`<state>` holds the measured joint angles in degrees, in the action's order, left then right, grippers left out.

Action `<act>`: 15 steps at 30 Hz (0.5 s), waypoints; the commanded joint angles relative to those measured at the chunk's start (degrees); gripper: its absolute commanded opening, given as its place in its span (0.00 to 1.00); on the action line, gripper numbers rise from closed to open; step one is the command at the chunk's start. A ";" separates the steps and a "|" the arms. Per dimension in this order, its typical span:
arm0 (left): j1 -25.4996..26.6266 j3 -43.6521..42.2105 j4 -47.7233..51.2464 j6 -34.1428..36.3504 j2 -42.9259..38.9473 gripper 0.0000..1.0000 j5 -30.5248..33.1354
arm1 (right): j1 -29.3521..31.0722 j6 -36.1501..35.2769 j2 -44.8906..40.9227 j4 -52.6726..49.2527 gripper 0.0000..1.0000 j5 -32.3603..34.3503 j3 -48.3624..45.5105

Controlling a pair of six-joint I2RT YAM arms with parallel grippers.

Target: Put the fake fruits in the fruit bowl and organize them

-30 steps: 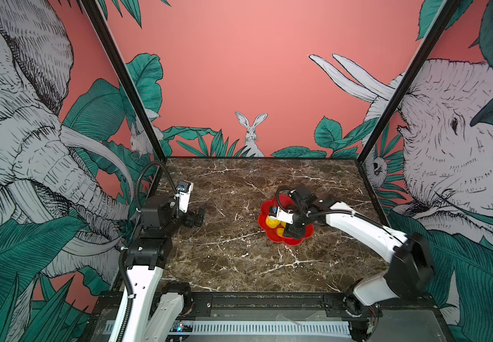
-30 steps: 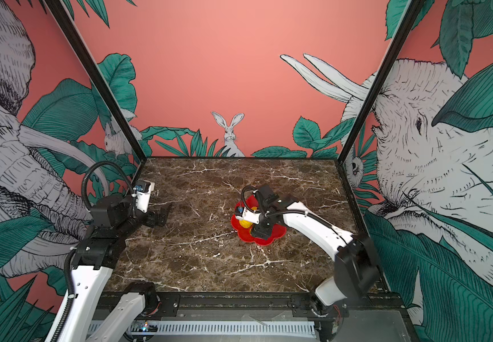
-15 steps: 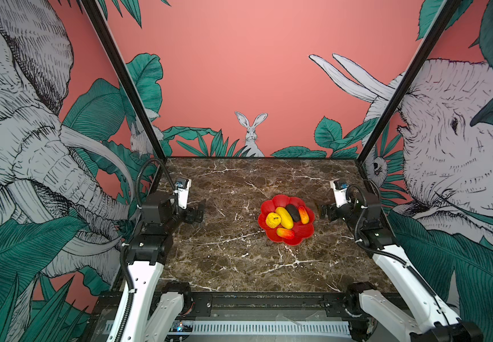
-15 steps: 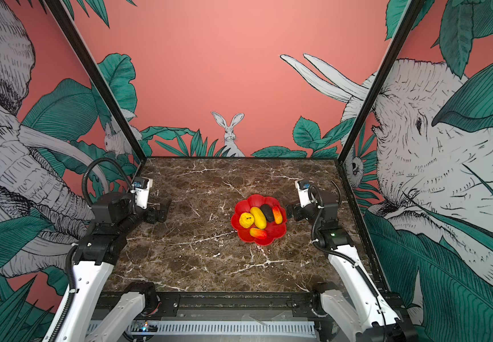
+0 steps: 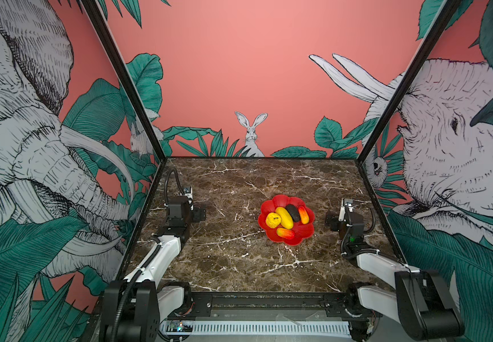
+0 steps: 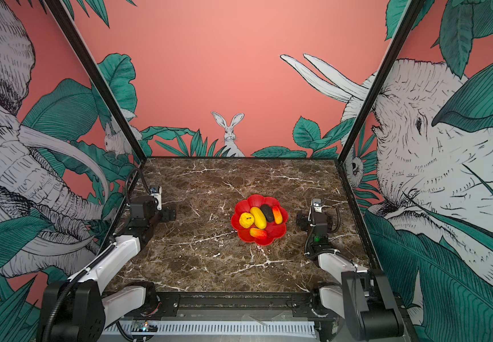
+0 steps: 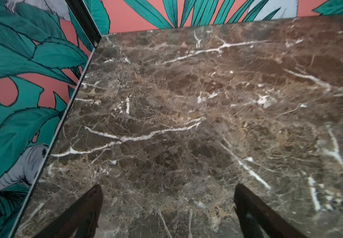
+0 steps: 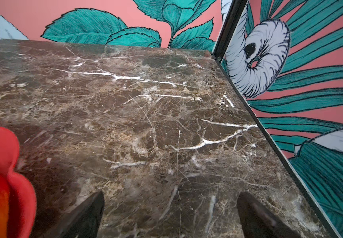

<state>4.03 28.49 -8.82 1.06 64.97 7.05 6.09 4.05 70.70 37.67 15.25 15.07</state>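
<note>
All five fake fruits lie inside the red flower-shaped fruit bowl point(image 5: 280, 200), which sits on the brown marble desk point(image 5: 239, 266) a little right of the middle in both top views. The round yellow apple-like fruit point(image 5: 272, 220) with its dark stem is at the bowl's left side. The long yellow oval fruit point(image 5: 284, 217) touches it on the right, the dark oval fruit point(image 5: 293, 212) comes next, and the far orange-red fruit point(image 5: 303, 214) closes the row. The near orange-red fruit point(image 5: 285, 233) lies crosswise in front of the row, toward the camera. A second ago the right arm reached across over the bowl and hid part of the fruits; now it is drawn back to the right side of the desk, about where it already was half a second ago. The right end effector point(image 5: 331, 220) hangs near the bowl without touching it, so the whole row shows. Its wrist view shows two dark fingers point(image 8: 88, 214) spread wide over bare marble, holding nothing, with the bowl's rim at the edge of that view. The left end effector point(image 5: 199, 213) stays at the left side, well apart from the bowl, much as before; its fingers point(image 7: 84, 210) also stand wide apart and empty
</note>
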 commanded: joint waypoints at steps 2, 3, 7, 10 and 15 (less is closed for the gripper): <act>-0.16 -4.54 -18.69 3.13 1.68 1.00 2.50 | -0.11 -2.33 3.21 10.32 1.00 1.86 0.90; -0.12 -5.65 -21.06 3.82 3.01 1.00 2.93 | -0.20 -2.82 3.62 10.81 0.99 2.28 0.90; -0.24 -7.92 -31.48 4.20 10.50 0.99 2.55 | -0.39 -5.27 12.64 27.02 0.99 1.12 -1.54; -0.25 -5.84 -31.58 5.02 13.02 0.99 0.95 | -0.44 -6.22 21.91 36.90 1.00 0.30 -1.50; -0.28 -4.52 -40.47 5.96 23.44 0.99 -1.23 | -2.13 -4.90 18.65 19.67 0.99 -3.24 5.47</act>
<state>4.03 22.50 -42.04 5.21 84.90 8.03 4.86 -0.51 89.91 57.52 14.31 16.21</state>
